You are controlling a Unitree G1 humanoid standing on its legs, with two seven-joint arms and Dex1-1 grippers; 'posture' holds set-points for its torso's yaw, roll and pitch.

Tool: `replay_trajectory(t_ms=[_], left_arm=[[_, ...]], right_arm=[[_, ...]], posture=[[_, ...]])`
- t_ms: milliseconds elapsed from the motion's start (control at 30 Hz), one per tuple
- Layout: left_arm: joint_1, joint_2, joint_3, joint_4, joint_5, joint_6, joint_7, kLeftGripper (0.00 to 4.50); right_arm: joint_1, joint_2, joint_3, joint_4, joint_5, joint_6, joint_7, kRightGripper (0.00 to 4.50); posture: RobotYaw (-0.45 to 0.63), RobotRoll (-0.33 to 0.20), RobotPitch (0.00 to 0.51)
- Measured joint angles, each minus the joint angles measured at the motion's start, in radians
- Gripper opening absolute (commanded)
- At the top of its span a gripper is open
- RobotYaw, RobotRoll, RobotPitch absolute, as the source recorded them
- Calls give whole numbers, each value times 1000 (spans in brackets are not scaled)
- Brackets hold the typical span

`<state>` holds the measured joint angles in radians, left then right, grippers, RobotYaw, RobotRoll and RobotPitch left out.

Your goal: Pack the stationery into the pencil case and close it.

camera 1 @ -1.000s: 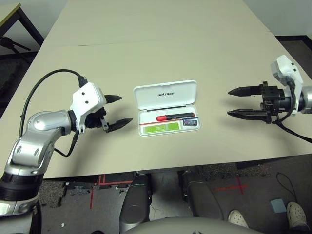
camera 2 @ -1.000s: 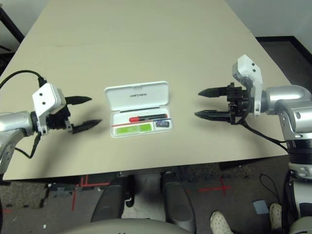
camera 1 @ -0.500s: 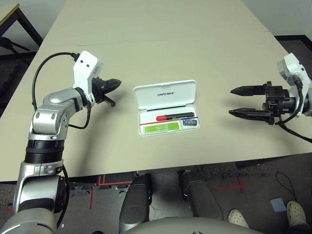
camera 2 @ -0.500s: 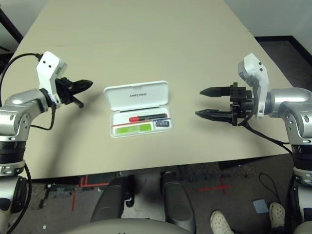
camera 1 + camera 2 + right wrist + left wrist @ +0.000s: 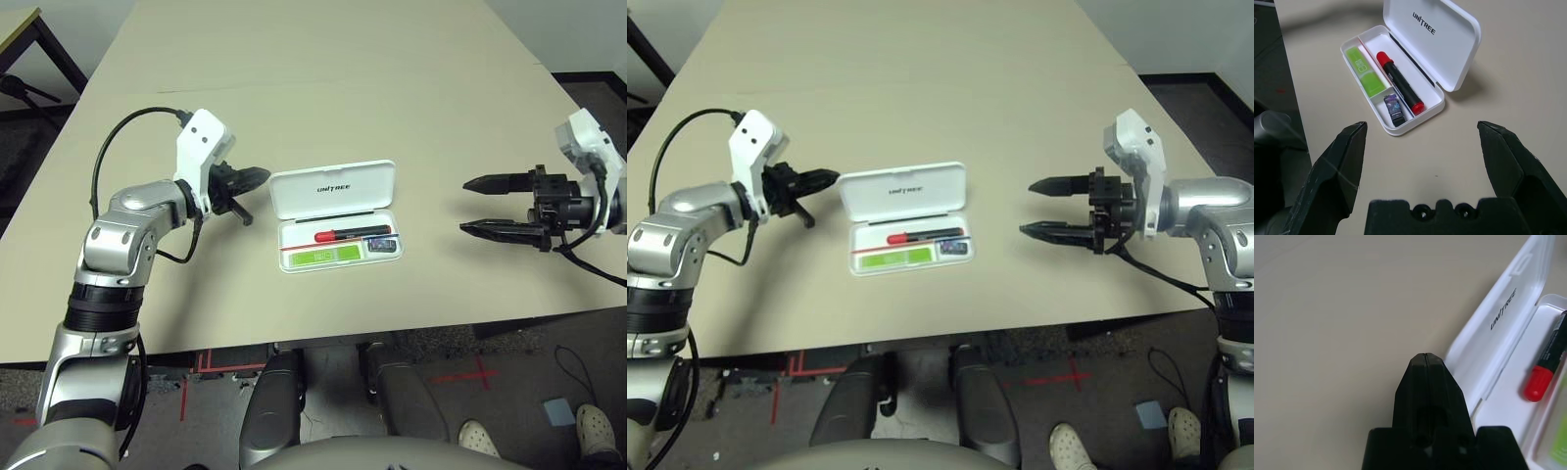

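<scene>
- Beige table point(image 5: 323, 88) is carrying the scene; dark floor with red tape marks is showing past its near edge, and a person's shoes point(image 5: 529, 431) are sitting by the right corner.
- Pencil case point(image 5: 335, 214) is lying open between the two grippers, white lid point(image 5: 333, 190) standing open at a slant, "UNITREE" lettering facing up.
- Tray is holding the lime-green flat pieces point(image 5: 325, 257), the red-capped marker point(image 5: 351, 235) and the small dark block point(image 5: 383, 247).
- Left gripper point(image 5: 257, 177) is pointing at the lid's left end, just beside it; fingers are pressed together, holding nothing.
- Right gripper point(image 5: 472, 206) is hovering well apart from the case, fingers spread wide, nothing between them.
</scene>
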<state>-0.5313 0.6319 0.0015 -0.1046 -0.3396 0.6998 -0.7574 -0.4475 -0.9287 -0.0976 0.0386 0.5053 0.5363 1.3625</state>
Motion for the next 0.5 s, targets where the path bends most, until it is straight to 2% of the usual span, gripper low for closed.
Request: replay_trajectory(t_ms=[133, 500], left_arm=[[11, 11, -13, -21, 0, -2, -31, 31], [146, 107, -90, -154, 1, -104, -197, 31]], right_arm=[[1, 0, 0, -1, 0, 0, 0, 4500], [5, -6, 9, 0, -5, -1, 0, 4500]], posture=[[-40, 0, 192], [-30, 0, 192]])
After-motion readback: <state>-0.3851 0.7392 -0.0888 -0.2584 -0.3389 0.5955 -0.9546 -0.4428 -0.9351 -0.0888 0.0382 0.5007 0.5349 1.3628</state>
